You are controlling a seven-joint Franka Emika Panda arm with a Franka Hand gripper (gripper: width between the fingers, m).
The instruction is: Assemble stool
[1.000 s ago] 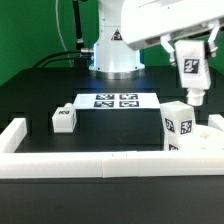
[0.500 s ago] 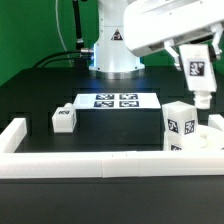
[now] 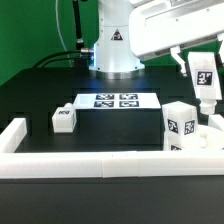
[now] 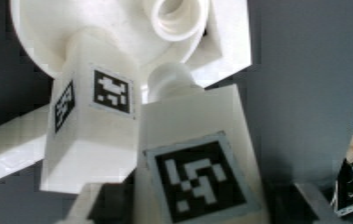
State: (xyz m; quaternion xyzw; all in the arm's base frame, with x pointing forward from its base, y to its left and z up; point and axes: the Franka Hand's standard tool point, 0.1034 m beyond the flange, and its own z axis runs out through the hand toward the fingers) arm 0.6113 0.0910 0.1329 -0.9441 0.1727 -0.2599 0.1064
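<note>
Hovering gripper clamped on 1st leg, 2nd leg by 1 seat, 3rd leg well apart.

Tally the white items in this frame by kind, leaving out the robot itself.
Legs: 3 (loose leg, upright leg, lifted leg)
Seat: 1
Marker board: 1
Border rail: 1
Total: 6
</note>
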